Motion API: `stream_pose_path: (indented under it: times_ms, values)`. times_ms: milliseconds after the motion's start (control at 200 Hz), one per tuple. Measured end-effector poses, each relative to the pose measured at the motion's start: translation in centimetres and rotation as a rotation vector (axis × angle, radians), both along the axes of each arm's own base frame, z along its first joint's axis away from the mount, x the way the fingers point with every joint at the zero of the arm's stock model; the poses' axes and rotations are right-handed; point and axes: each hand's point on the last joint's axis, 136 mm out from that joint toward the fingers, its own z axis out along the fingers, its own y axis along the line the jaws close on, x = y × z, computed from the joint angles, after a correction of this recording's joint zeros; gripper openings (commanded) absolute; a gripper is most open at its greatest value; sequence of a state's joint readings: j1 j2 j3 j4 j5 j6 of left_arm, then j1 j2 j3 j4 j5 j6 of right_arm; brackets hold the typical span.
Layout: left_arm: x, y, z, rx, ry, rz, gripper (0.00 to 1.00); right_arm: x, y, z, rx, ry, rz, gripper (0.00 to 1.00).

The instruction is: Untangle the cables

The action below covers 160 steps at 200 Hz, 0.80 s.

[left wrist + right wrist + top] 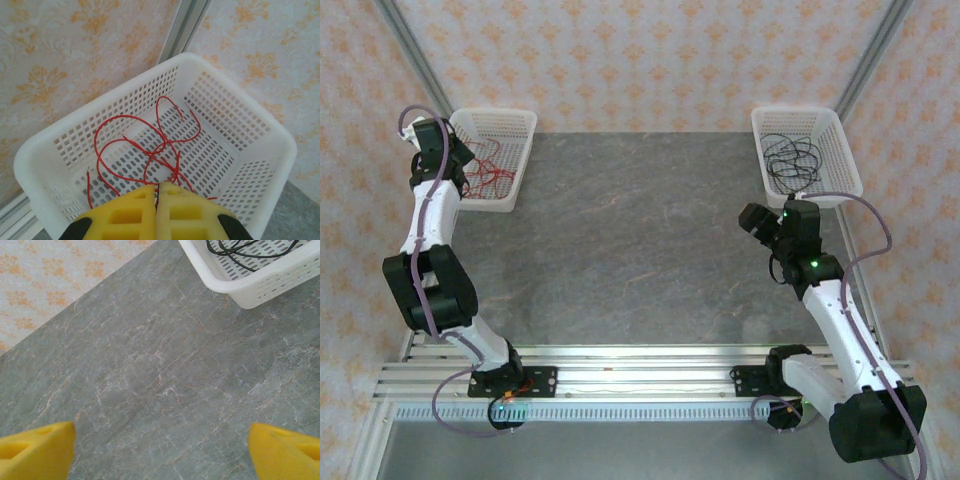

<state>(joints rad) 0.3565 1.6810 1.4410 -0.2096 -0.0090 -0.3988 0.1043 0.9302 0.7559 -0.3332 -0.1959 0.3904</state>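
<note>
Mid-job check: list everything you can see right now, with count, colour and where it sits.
table: 1, grey stone pattern, under everything
left basket: 1, white, far-left corner of the table
right basket: 1, white, far-right corner of the table
red cables: tangled loops, strand count unclear, red, inside the left basket
black cables: tangled loops, strand count unclear, black, inside the right basket
left gripper: 1, yellow fingers, shut, above the left basket
right gripper: 1, yellow fingers, open, above bare table near the right basket

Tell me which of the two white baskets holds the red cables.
The far-left basket: the red cables lie looped inside it. The far-right basket holds black cables instead.
</note>
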Motion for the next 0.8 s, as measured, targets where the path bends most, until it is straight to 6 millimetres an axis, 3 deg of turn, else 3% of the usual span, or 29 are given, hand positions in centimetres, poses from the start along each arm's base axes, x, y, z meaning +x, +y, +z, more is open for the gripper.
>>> stream_pose_path:
  times_ms: [95, 255, 420, 480, 646, 801]
  values:
    - [0.5, 0.1, -1.7, -0.019, 0.026, -0.003, 0.34, -0.1, 0.0, -0.4, 0.003, 0.008, 0.001, 0.88]
    - [1.3, 0.0, -4.4, -0.045, 0.074, -0.029, 0.5, -0.2, 0.1, -0.8, 0.004, 0.018, 0.005, 0.89]
    - [1.6, -0.5, -5.1, -0.062, 0.081, -0.058, 0.74, -0.2, 0.2, -0.8, 0.004, 0.017, 0.006, 0.88]
    - [1.7, -0.6, -4.8, -0.062, 0.073, -0.066, 0.88, -0.2, 0.2, -0.8, 0.005, 0.016, 0.006, 0.89]
    - [1.2, -0.9, -3.3, -0.045, 0.059, -0.072, 0.93, -0.2, 0.2, -1.2, 0.004, 0.016, 0.006, 0.92]
    - [-0.4, -2.0, 2.4, 0.034, -0.036, -0.064, 0.93, -0.1, -0.4, -2.3, -0.026, 0.012, -0.013, 0.94]
